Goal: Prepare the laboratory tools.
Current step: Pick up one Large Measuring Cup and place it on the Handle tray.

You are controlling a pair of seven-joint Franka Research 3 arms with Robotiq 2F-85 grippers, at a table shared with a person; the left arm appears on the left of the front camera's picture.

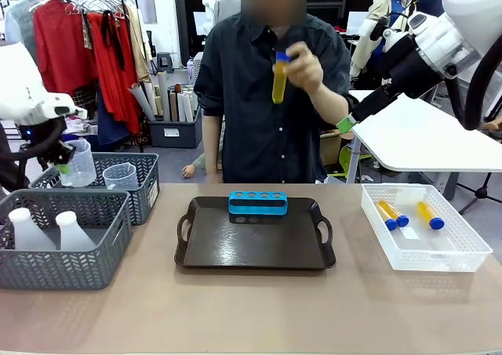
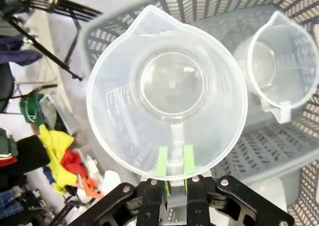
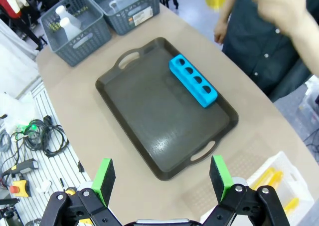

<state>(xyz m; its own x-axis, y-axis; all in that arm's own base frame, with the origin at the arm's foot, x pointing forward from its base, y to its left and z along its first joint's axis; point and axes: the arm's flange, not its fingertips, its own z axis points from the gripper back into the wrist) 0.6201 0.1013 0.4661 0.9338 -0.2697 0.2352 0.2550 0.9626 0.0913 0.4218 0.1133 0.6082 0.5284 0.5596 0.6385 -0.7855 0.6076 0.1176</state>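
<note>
**Clear plastic beaker pinched by its handle in the left claw**

Coming in from the side, the left arm bends its wrist downward so that the left claw (image 2: 172, 161) looks straight into the mouth of the beaker (image 2: 167, 91). Both green pads are clamped tight on the beaker's flat handle. The beaker hangs just under the fingertips, clear of the grey mesh basket (image 1: 145, 190) beneath it. It is transparent and empty, with a round rim, a pouring lip on the side away from the claw and a printed scale on its wall. A second beaker (image 2: 281, 61) stands inside the basket, lower than the claw and off to one side of it. Two white flasks (image 1: 74, 231) stand in a nearer basket (image 1: 63, 273) on the bench.

The right arm is raised high and stretched toward the person. The right claw (image 3: 162, 178) is spread wide and grips nothing. Far below its fingertips lie a dark tray (image 3: 149, 136) and a blue rack (image 3: 193, 81). Ahead of this claw, the person's hand (image 1: 306, 69) holds one blue-capped tube (image 1: 279, 81) of yellow liquid upright. Three more tubes (image 1: 430, 215) lie in a white lattice bin (image 1: 369, 206), well beneath the claw.
</note>
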